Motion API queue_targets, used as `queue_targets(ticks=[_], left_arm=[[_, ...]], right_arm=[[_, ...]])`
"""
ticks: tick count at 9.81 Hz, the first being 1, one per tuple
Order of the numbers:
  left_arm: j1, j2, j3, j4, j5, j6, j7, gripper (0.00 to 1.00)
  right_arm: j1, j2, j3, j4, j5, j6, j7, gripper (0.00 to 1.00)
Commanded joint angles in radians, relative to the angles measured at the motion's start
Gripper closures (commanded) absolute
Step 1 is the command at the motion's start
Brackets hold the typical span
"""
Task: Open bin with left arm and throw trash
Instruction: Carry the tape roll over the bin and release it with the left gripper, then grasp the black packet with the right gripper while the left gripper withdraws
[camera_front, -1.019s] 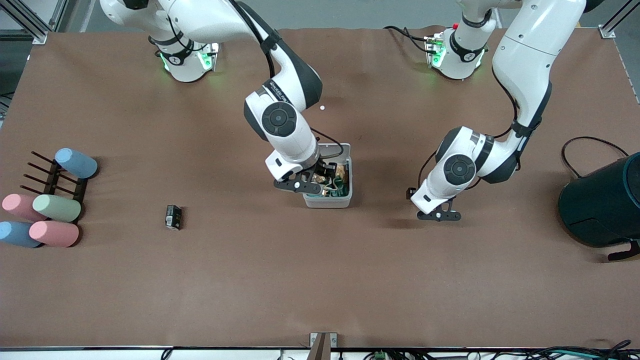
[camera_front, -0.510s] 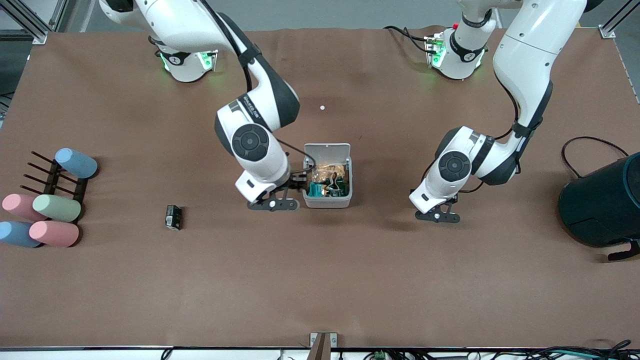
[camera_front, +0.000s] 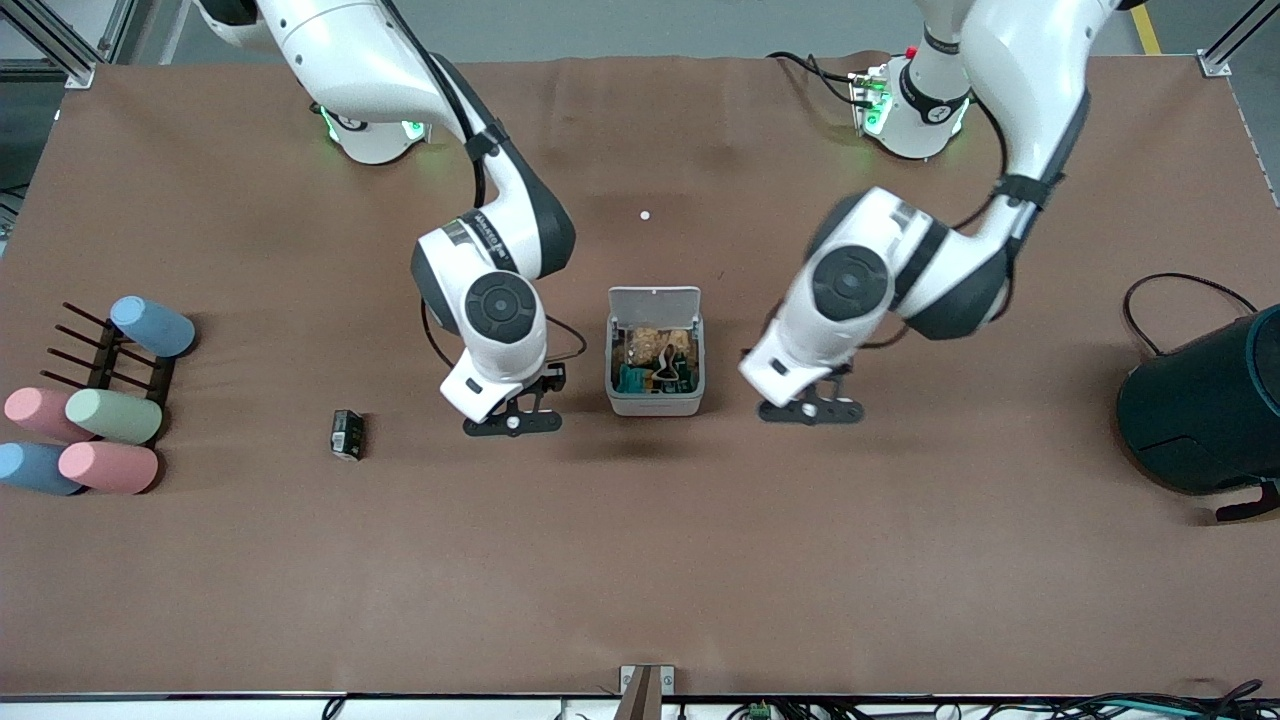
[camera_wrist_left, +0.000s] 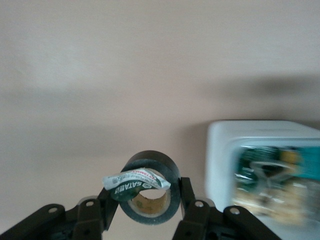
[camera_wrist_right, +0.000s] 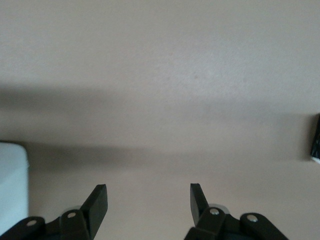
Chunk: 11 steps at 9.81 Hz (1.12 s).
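Front view: bright, even overhead light on tabletop (camera_front: 640, 560), no glare. Soft short shadows under both arms and bin (camera_front: 655, 352). Green indicator glow at both arm bases. Left arm's wrist joint smeared by motion blur; rest sharp.

Left wrist view: washed-out, pale tabletop. Bin blurred, contents streaked. Dark ring (camera_wrist_left: 150, 187) between jaws fairly crisp. Broad soft shadow band above bin.

Right wrist view: same pale cast, soft focus. Wide dim shadow bands across tabletop. Black packet (camera_wrist_right: 315, 145) cut by frame edge.
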Motion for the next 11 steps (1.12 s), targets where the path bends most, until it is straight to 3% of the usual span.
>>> queue_targets(ticks=[1,4,6,8,9,10,11], left_arm=[[-0.072,0.126,-0.004,0.151,-0.012,-0.024,-0.138,0.98],[-0.125,0.176,-0.004,0.2,-0.049,0.06,-0.217,1.0],[-0.134,0.191,-0.004,0.2,-0.051,0.112,-0.227,1.0],[-0.165,0.22,-0.002,0.2,-0.052,0.14,-0.282,1.0],[-0.169,0.225,-0.002,0.194,-0.052,0.142,-0.29,0.86],[-0.179,0.233,-0.001,0.191,-0.051,0.142,-0.293,0.35],[-0.182,0.233,0.002,0.188,-0.037,0.142,-0.28,0.0]], right_arm=[[-0.088,-0.107,0.014,-0.203,-0.018,0.133,-0.078,0.24],[-0.175,-0.104,0.016,-0.243,-0.018,0.136,-0.082,0.16],[-0.252,-0.112,0.016,-0.262,-0.017,0.142,-0.182,0.09],[-0.35,-0.109,0.019,-0.265,-0.009,0.141,-0.321,0.08],[-0.369,-0.108,0.019,-0.265,-0.009,0.147,-0.342,0.09],[-0.375,-0.108,0.019,-0.268,-0.007,0.148,-0.349,0.09],[-0.384,-0.108,0.019,-0.277,-0.007,0.154,-0.354,0.09]])
